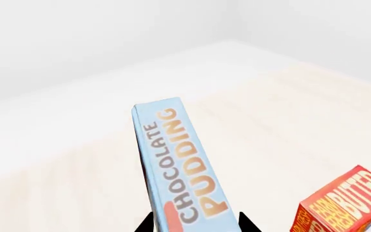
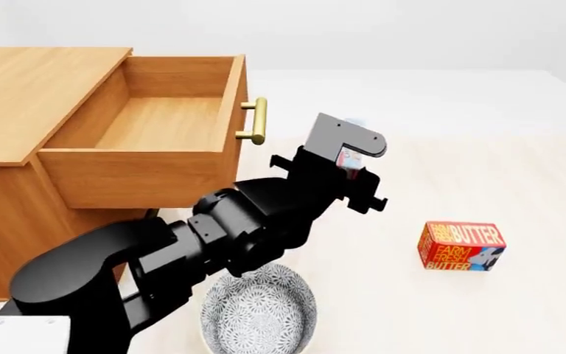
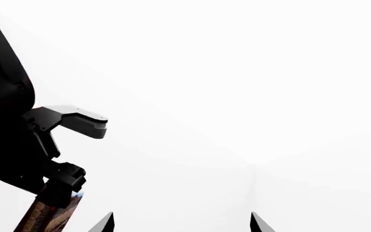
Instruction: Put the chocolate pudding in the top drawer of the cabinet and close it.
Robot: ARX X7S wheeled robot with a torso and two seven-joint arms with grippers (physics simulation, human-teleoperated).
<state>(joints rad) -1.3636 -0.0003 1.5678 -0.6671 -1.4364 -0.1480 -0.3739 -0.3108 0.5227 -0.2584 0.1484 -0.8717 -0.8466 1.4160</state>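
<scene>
Chocolate pudding (image 1: 180, 166) — pinched upright within left end effector (image 1: 195, 224) — right end effector (image 3: 180, 223) spread.

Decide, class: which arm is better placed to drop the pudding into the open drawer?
Left. Its gripper holds the chocolate pudding, raised beside the open top drawer. The right gripper is open and empty.

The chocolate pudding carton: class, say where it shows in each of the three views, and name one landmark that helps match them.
Left wrist view: chocolate pudding, centre, running to the lower edge.
Head view: mostly hidden in the left gripper, right of the top drawer.
Right wrist view: lower left corner.
Shared landmark: the butter box in left wrist and head views.
</scene>
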